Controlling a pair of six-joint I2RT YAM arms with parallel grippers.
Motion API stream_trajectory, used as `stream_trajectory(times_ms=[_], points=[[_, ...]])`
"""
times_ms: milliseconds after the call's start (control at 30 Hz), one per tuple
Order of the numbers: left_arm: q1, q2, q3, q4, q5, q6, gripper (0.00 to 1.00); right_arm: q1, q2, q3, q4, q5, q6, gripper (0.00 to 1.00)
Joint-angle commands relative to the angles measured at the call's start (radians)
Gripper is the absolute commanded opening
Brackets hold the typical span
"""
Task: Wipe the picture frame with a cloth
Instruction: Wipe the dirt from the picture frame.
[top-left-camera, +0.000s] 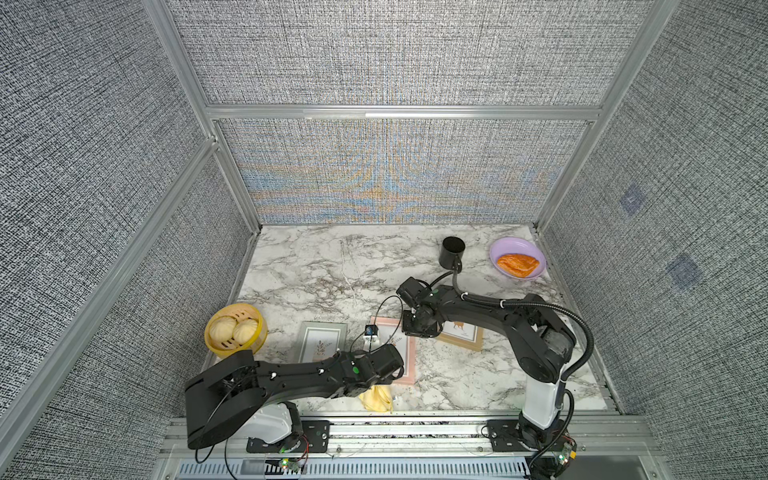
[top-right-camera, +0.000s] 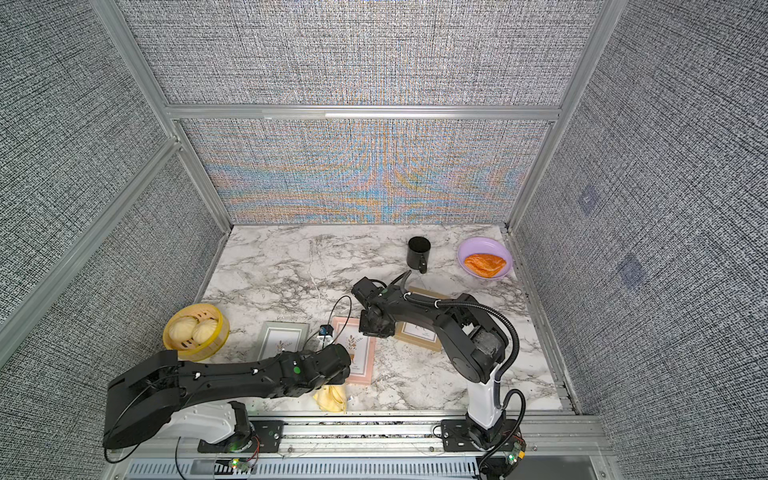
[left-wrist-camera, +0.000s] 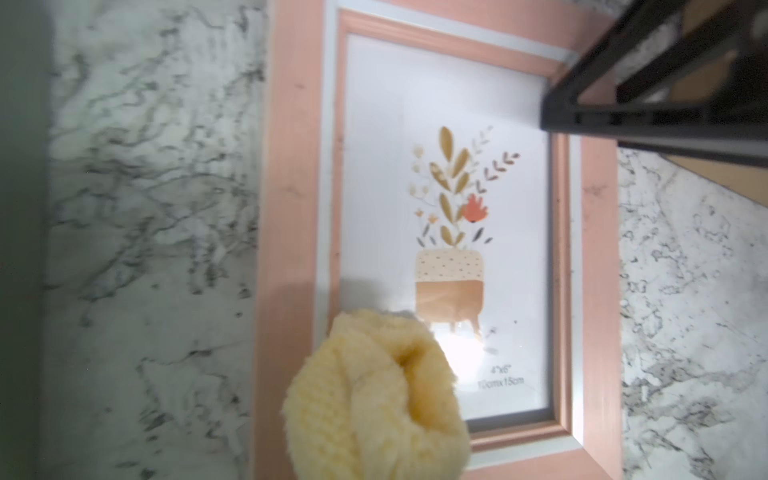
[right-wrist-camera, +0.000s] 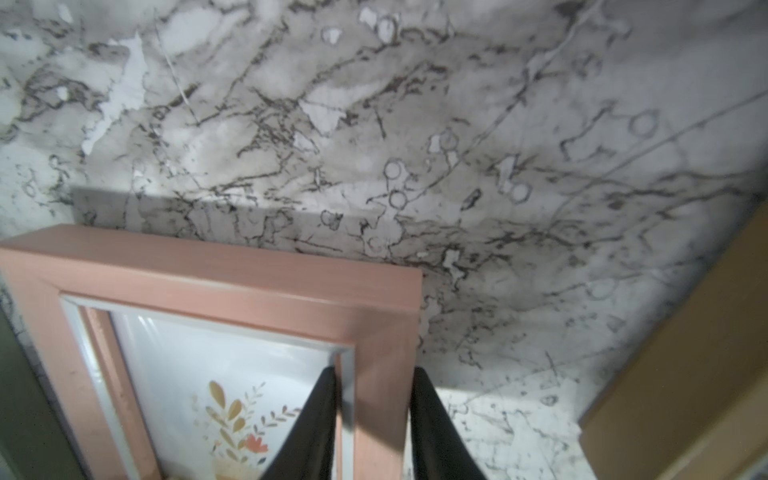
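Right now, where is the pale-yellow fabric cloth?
The cloth hangs bunched in the left gripper near the marble table's front edge in both top views, at the near left corner of the pink picture frame.

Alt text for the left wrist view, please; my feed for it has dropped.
A bunched pale-yellow cloth, closest to the camera, overlaps a near corner of a pink picture frame lying flat on the marble table. The frame holds a potted-plant print; the black right gripper covers its far corner.
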Motion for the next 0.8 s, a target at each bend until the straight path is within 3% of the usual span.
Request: stream_trajectory(times_ms=[0, 400, 567, 767], points=[[-0.019, 0.053, 0.041, 0.069, 0.106, 0.032, 0.00, 0.007, 0.012, 0.008, -0.029, 0.004, 0.008, 0.29], [-0.087, 0.169, 0.109, 0.157, 0.163, 0.015, 0.00, 0.014, 0.019, 0.020, -0.037, 0.008, 0.023, 0.29], [-0.063, 0.062, 0.053, -0.005, 0.058, -0.016, 0.00, 0.015, 0.020, 0.020, -0.043, 0.011, 0.019, 0.29], [0.048, -0.133, -0.077, -0.119, 0.015, -0.014, 0.00, 0.013, 0.024, 0.022, -0.046, 0.012, 0.010, 0.29]])
